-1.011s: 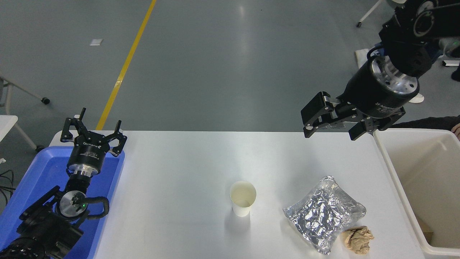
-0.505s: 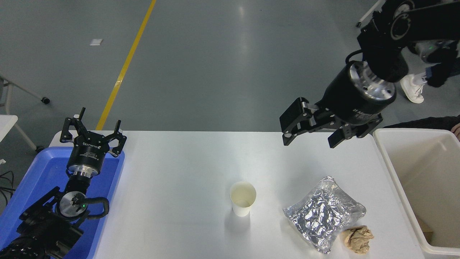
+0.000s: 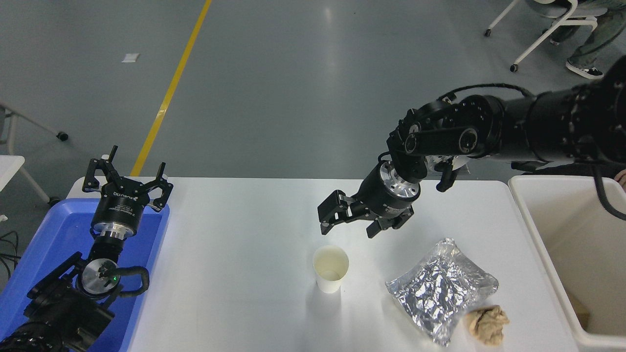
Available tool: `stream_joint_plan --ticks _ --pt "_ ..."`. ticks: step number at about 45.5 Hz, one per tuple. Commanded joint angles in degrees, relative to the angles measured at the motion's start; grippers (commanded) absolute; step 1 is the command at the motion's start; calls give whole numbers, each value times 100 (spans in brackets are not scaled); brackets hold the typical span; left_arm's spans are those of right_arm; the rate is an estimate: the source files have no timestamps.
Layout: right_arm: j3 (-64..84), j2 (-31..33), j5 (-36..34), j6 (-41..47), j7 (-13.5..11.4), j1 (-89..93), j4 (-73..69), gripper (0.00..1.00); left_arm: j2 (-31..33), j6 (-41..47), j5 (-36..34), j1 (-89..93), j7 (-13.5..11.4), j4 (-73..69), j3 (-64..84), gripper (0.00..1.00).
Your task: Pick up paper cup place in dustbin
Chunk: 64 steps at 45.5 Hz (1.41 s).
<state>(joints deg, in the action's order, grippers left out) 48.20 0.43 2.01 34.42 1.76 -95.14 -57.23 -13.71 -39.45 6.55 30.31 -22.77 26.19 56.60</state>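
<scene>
The white paper cup (image 3: 330, 269) stands upright on the white table (image 3: 244, 244), a little right of centre, its cream inside showing. My right gripper (image 3: 347, 231) is open and empty, just above and behind the cup, not touching it. The off-white dustbin (image 3: 538, 244) stands at the table's right edge. My left gripper (image 3: 127, 175) is open, parked over the blue tray at the lower left.
A crumpled foil bag (image 3: 440, 289) lies right of the cup, with a brown paper ball (image 3: 486, 323) at its lower right corner. A blue tray (image 3: 44, 244) sits at the left edge. A chair and a person's legs are at the top right.
My right arm has swung down and to the left, from high above the table's far right corner to just above the cup. The cup has not moved.
</scene>
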Motion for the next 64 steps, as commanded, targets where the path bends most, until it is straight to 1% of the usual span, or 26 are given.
stream_joint_plan --ticks 1,4,16,21,23,26,27,28,33,36,38,39,51,59,64 --pt "-442 -43 730 -550 -9 1269 792 100 0 -1 -5 1 1 1 0 100" --pt "-530 -43 915 -638 -9 1462 853 100 0 -10 -5 1 1 1 0 100" --pt "-566 -43 1153 -744 0 1963 994 100 0 -10 -5 1 1 1 0 100" --pt "-566 -43 1179 -744 0 1999 968 96 -9 -10 4 -7 1 1 0 100" --pt "-566 -43 1179 -744 0 2008 968 85 -9 -1 4 -7 1 1 8 100" --pt "-566 -43 1188 -744 9 2025 977 61 -9 -1 4 -7 1 1 0 100" --pt "-566 -43 1188 -744 9 2025 985 56 -9 -10 4 -7 1 1 0 100" --pt "-566 -43 1188 -744 9 2025 994 51 -9 -1 4 -7 1 1 0 100" --pt "-574 -43 1170 -708 0 2008 985 35 -9 -1 4 -7 1 1 8 100" --pt "-574 -43 1144 -700 0 2008 977 17 0 -10 4 -7 1 1 8 100" --pt "-574 -43 1144 -682 0 1990 968 3 -9 -10 4 -7 1 1 8 100" --pt "-574 -43 1144 -673 0 1990 968 0 -9 -1 4 -7 1 1 8 100" --pt "-574 -43 1118 -559 -9 1850 933 0 -9 -1 4 -7 1 1 8 100" --pt "-574 -43 1074 -6 -26 1534 906 0 0 -1 4 -7 1 1 8 100" --pt "-566 -43 1039 398 -79 1016 714 0 0 -1 4 -7 1 1 8 100"
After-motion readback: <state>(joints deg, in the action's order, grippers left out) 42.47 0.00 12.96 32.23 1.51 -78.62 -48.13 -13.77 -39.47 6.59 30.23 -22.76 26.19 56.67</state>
